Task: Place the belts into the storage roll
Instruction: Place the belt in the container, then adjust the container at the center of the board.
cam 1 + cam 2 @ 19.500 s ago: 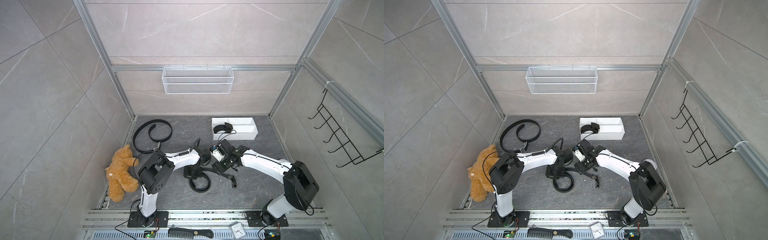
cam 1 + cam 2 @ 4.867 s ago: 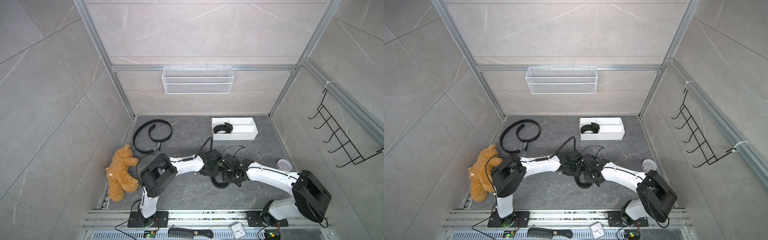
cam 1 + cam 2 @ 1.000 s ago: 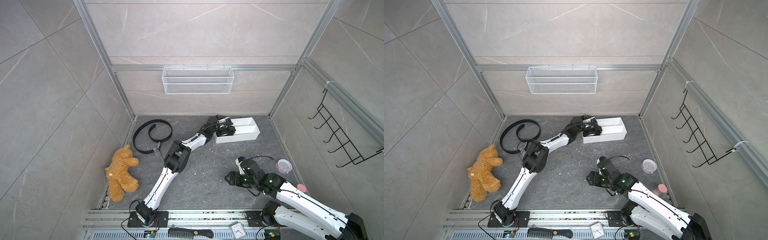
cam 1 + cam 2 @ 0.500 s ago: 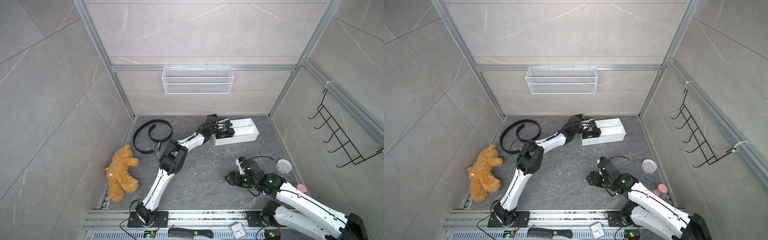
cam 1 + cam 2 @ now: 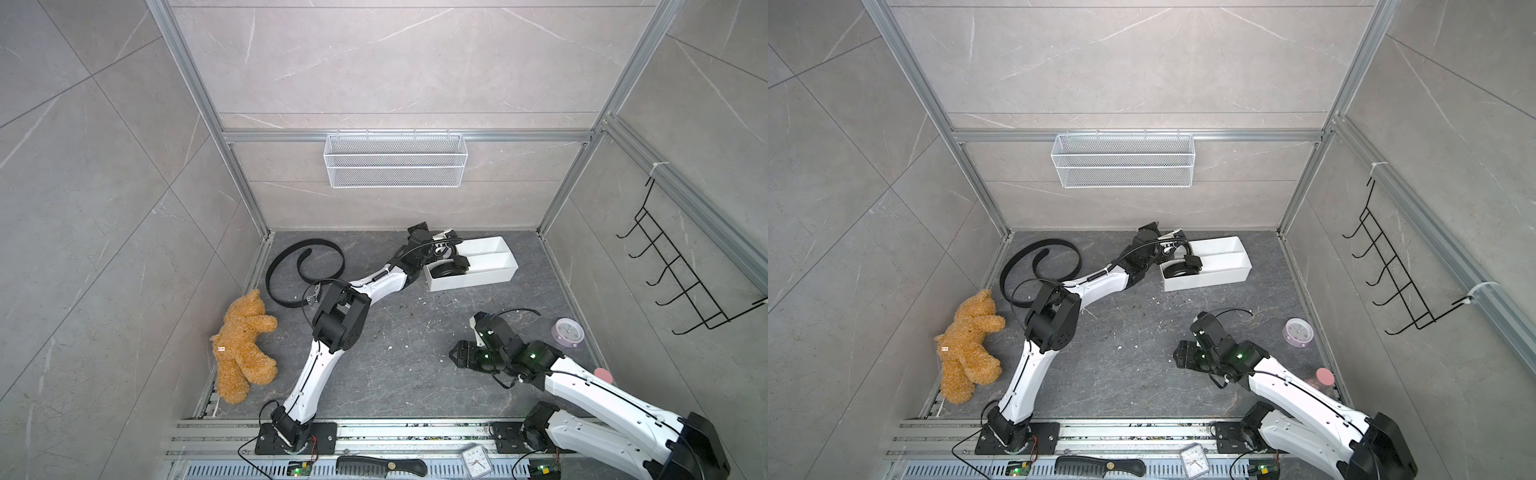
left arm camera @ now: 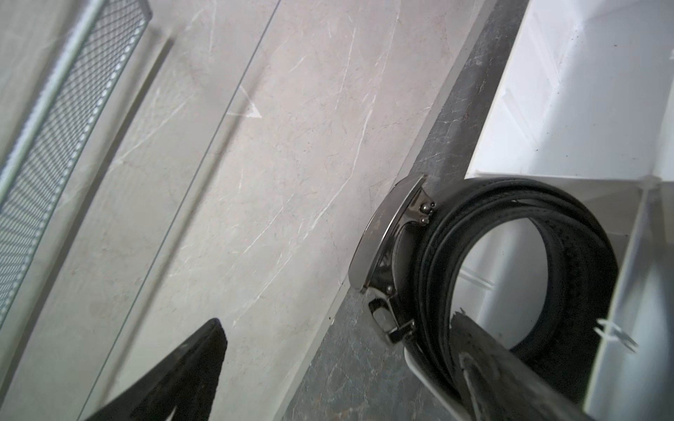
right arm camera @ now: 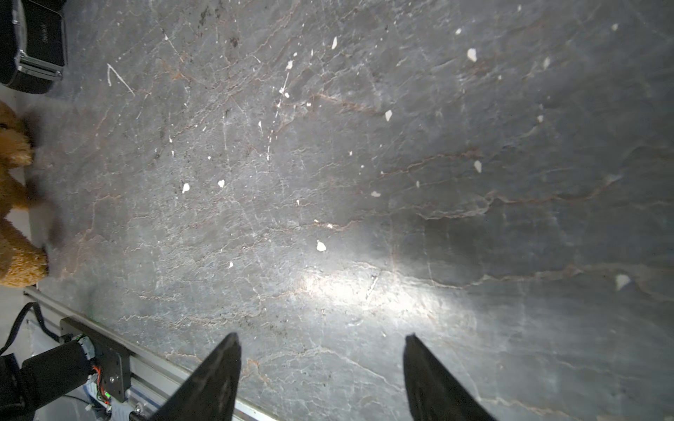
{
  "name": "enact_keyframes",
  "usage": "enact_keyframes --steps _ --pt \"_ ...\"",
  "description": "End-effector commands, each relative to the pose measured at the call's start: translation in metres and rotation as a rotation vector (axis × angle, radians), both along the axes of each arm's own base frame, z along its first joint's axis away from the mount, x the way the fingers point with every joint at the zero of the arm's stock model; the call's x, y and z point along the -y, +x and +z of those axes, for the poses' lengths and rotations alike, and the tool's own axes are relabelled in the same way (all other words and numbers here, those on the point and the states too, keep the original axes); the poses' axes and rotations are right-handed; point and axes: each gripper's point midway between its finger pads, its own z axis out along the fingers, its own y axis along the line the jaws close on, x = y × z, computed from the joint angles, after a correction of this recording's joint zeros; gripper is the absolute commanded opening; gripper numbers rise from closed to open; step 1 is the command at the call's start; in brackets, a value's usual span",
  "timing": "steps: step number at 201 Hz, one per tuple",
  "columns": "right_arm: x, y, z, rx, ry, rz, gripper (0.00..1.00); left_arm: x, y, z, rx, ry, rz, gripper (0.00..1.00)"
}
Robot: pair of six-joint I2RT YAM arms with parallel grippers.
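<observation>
In a top view, my left gripper (image 5: pixel 451 254) sits spread wide over the storage roll (image 5: pixel 490 277), with the coiled belt (image 5: pixel 441 272) right under it. A loose belt (image 5: pixel 269 274) lies off to the left, beside the arm's elbow. Left wrist: one finger (image 6: pixel 488 368) pokes inside the coil, clamping nothing. Right wrist: my right gripper (image 7: pixel 321 339) stands open over the floor (image 7: pixel 364 164).

pale marbled tile walls (image 5: pixel 395 62); dark stone floor (image 5: pixel 395 374); white mesh basket (image 5: pixel 395 170); black hook rack (image 5: pixel 681 272)
</observation>
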Motion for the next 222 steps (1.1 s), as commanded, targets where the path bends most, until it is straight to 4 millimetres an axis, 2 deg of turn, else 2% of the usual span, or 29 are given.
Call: enact_keyframes --steps 1,20,41,81,117,149,188,222 --pt "-0.002 0.023 0.013 0.045 -0.031 0.002 0.71 -0.020 -0.019 0.116 0.137 -0.244 0.007 0.98" --pt "-0.002 0.039 0.014 0.040 -0.033 -0.014 0.71 -0.019 -0.037 0.108 0.074 -0.251 -0.049 0.98" --pt "0.005 0.061 0.011 0.047 -0.066 -0.040 0.71 -0.031 -0.048 0.105 0.027 -0.278 -0.023 0.98" --pt "-0.007 0.110 0.005 0.120 -0.128 0.004 0.67 -0.081 -0.075 0.112 -0.049 -0.376 0.138 0.97" --pt "-0.018 0.151 -0.010 0.205 -0.207 0.065 0.63 -0.130 -0.105 0.087 -0.169 -0.417 0.307 0.97" --pt "-0.031 0.179 -0.023 0.239 -0.236 0.104 0.60 -0.172 -0.136 0.065 -0.259 -0.444 0.454 0.97" --pt "-0.044 0.219 -0.029 0.302 -0.288 0.122 0.60 -0.202 -0.168 0.051 -0.328 -0.498 0.540 0.97" --pt "-0.051 0.253 -0.032 0.324 -0.346 0.135 0.60 -0.218 -0.180 0.049 -0.333 -0.495 0.576 0.97"
